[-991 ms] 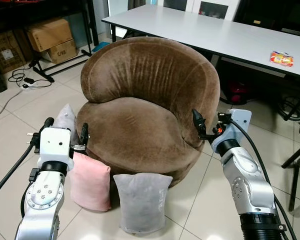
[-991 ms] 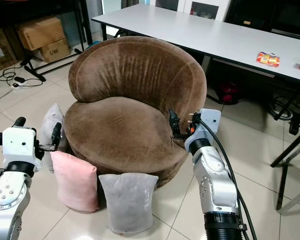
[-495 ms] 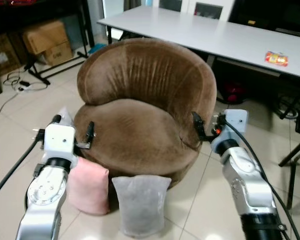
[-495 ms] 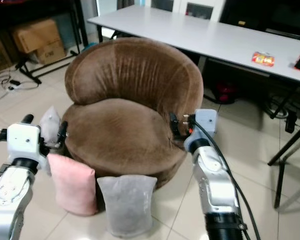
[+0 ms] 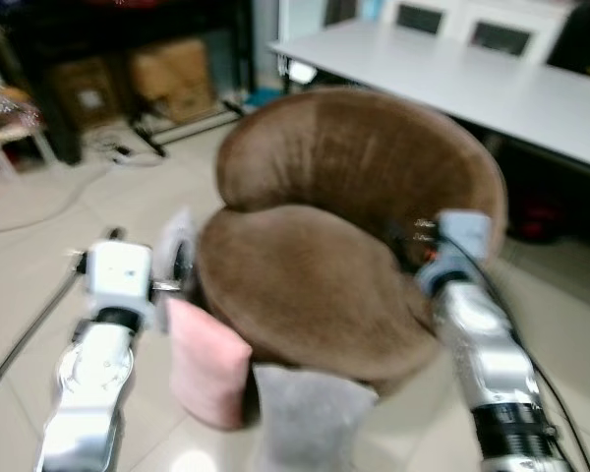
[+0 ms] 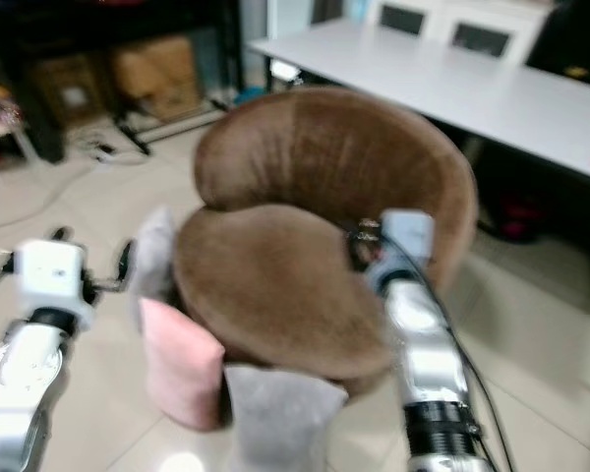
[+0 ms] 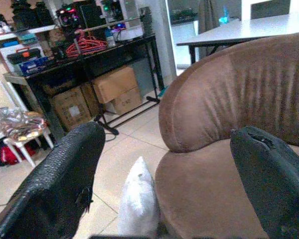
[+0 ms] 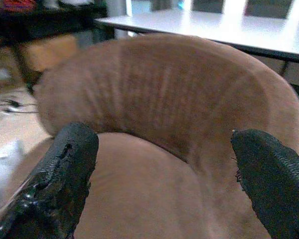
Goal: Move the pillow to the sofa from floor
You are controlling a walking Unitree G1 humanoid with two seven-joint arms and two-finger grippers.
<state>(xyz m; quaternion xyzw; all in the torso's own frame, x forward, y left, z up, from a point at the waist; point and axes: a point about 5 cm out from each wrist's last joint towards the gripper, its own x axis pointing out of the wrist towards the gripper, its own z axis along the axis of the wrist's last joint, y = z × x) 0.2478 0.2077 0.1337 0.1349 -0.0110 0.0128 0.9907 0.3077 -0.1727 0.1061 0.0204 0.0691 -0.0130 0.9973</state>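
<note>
Three pillows stand on the tiled floor against the brown round sofa (image 5: pixel 354 216): a pink pillow (image 5: pixel 208 364), a grey pillow (image 5: pixel 310 423) at its front, and a pale grey pillow (image 5: pixel 177 246) at its left side. My left gripper (image 5: pixel 146 258) is open, held above the pink pillow and beside the pale one (image 7: pixel 138 199). Its fingers (image 7: pixel 65 184) hold nothing. My right gripper (image 6: pixel 357 246) is open at the sofa's right edge, its fingers (image 8: pixel 60 179) empty and pointing across the seat (image 8: pixel 164 189). The head views are blurred.
A long white table (image 5: pixel 492 88) stands behind the sofa. Cardboard boxes (image 5: pixel 177 74) sit under a black shelf at the back left, with cables (image 5: pixel 118 152) on the floor near them. A small stool with a bag (image 7: pixel 17 132) is at far left.
The whole picture has shifted right and blurred, so the camera has turned left. Both arms have moved left, and the pillows have not moved.
</note>
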